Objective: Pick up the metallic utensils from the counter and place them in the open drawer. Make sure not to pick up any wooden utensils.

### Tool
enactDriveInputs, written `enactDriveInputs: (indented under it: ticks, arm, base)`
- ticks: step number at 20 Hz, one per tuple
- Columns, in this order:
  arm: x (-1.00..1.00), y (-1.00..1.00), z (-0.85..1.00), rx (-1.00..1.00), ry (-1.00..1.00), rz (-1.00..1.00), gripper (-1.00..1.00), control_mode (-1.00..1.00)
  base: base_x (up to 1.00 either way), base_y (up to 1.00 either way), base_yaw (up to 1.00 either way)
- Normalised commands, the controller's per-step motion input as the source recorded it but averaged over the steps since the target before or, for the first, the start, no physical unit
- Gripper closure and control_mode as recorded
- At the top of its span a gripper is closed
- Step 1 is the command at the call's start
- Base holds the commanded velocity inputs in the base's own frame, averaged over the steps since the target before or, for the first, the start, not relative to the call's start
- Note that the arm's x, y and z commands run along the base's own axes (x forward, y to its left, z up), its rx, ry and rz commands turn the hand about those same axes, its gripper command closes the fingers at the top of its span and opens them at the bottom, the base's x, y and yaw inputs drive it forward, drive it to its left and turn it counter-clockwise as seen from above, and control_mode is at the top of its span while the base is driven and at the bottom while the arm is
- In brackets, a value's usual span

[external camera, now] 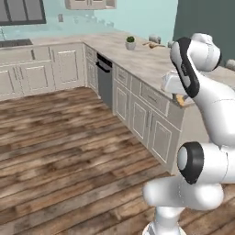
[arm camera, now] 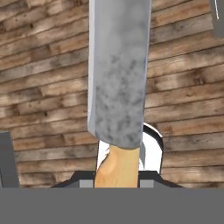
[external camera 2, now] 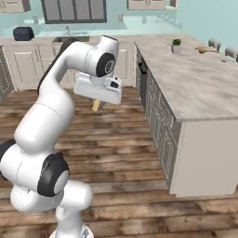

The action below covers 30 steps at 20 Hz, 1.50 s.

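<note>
My gripper (arm camera: 118, 177) is shut on the knife's orange-tan handle (arm camera: 117, 166). Its bluish-steel blade (arm camera: 118, 74) points away from the hand over the wooden floor. In the right base view the gripper (external camera 2: 97, 100) hangs left of the counter (external camera 2: 200, 79), with the tan handle (external camera 2: 96, 105) poking out below the hand. The left base view shows the gripper (external camera: 180, 97) at the near corner of the counter (external camera: 137, 55). At the counter's far end lies the long wooden spoon (external camera 2: 204, 49) (external camera: 151, 44). I cannot make out the metal spoon or the open drawer.
A small potted plant (external camera 2: 176, 45) (external camera: 131, 42) stands near the wooden spoon. A dark dishwasher (external camera: 104, 78) sits in the cabinet run. Back counter holds a sink (external camera 2: 69, 37) and a black toaster (external camera 2: 23, 32). Wide wooden floor (external camera: 69, 147) lies left of the cabinets.
</note>
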Motion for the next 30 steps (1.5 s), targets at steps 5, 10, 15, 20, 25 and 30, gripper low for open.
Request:
enactDriveInputs:
  ticks: [5,10,15,20,25,30]
  arm:
    - [0.00,0.00,0.00,0.00,0.00,0.00,1.00,1.00]
    - [0.00,0.00,0.00,0.00,0.00,0.00,1.00,1.00]
    - [0.00,0.00,0.00,0.00,0.00,0.00,1.00,1.00]
    - [0.00,0.00,0.00,0.00,0.00,0.00,1.00,1.00]
    - [0.00,0.00,0.00,0.00,0.00,0.00,1.00,1.00]
    - [0.00,0.00,0.00,0.00,0.00,0.00,1.00,1.00]
  base:
    - [0.03,0.62,0.75]
    - [0.45,0.85,0.50]
    - [0.59,0.00,0.08]
    - [0.76,0.26,0.29]
    - [0.08,0.38,0.86]
    - [-0.11,0.01,1.00]
